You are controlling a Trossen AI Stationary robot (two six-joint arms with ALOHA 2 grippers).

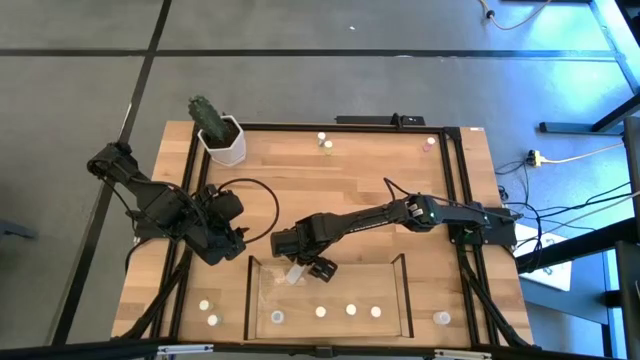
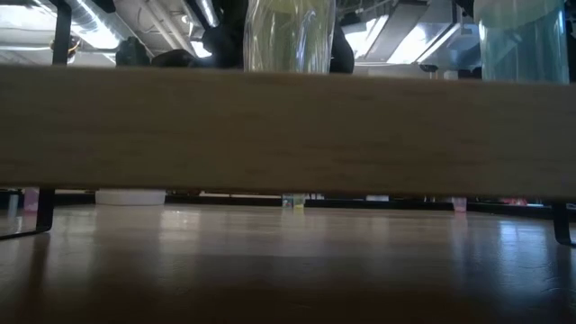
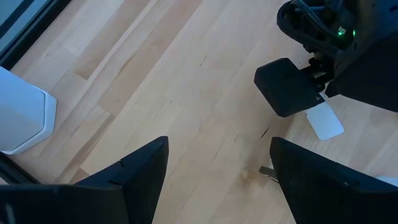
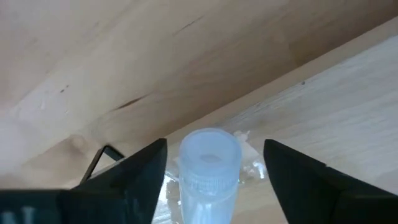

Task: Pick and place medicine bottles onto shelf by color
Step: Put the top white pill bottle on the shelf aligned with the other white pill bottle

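My right gripper (image 1: 312, 268) reaches from the right to the far wall of the shelf (image 1: 405, 275), a clear-walled tray with a light-wood floor. A white bottle with a pale cap (image 4: 209, 171) stands tilted between its open fingers; it also shows in the high view (image 1: 296, 272) and in the left wrist view (image 3: 324, 121). Its lower end is hidden. Several bottles (image 1: 351, 310) stand in a row on the tray floor. My left gripper (image 3: 217, 180) is open and empty over bare table left of the tray (image 1: 236, 243). My right gripper has one finger (image 4: 140, 177) on either side of the bottle's cap (image 4: 209, 155), and a gap shows on each side. The bottle's body runs out of the frame, so I cannot tell whether the fingers touch it.
Two bottles (image 1: 208, 310) stand left of the tray and one (image 1: 441, 318) to its right. Three more (image 1: 325, 141) (image 1: 430, 143) stand at the far edge. A white pot with a cactus (image 1: 222, 140) is at the far left. A black frame (image 1: 455, 190) rims the table.
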